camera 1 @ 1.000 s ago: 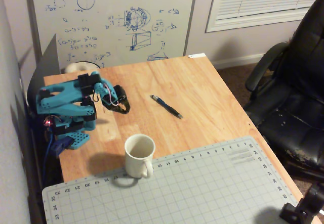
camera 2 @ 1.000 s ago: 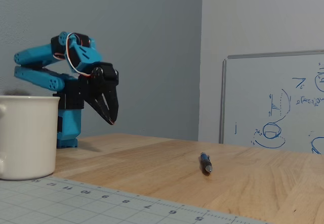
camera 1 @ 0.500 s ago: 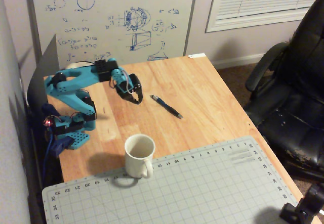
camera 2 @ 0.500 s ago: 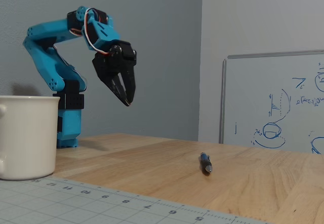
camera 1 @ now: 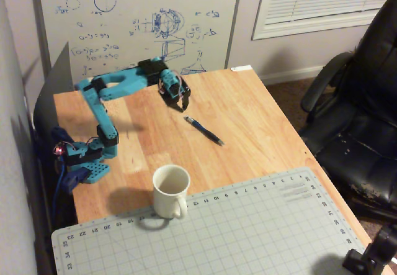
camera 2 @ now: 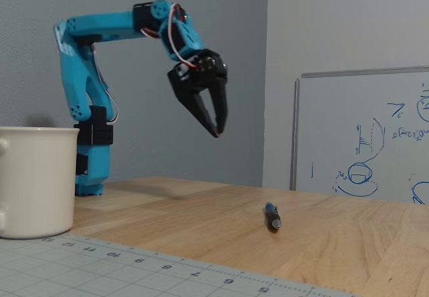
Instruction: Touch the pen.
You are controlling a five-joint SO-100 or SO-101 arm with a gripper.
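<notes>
The pen (camera 1: 203,130) is thin and dark with a bluish section. It lies flat on the wooden table (camera 1: 260,113), near the middle in the overhead view. In the fixed view the pen (camera 2: 271,216) points toward the camera, end on. My gripper (camera 2: 218,131) hangs in the air well above the table, its black fingers pointing down. The fingertips almost meet, with a narrow gap higher up. It holds nothing. In the overhead view the gripper (camera 1: 182,107) is just up and left of the pen's near end. It does not touch the pen.
A white mug (camera 1: 170,191) stands at the far edge of a grey cutting mat (camera 1: 248,238). A whiteboard (camera 1: 142,20) leans behind the table. A black office chair (camera 1: 360,113) is to the right. The arm's blue base (camera 1: 84,163) is at the table's left edge.
</notes>
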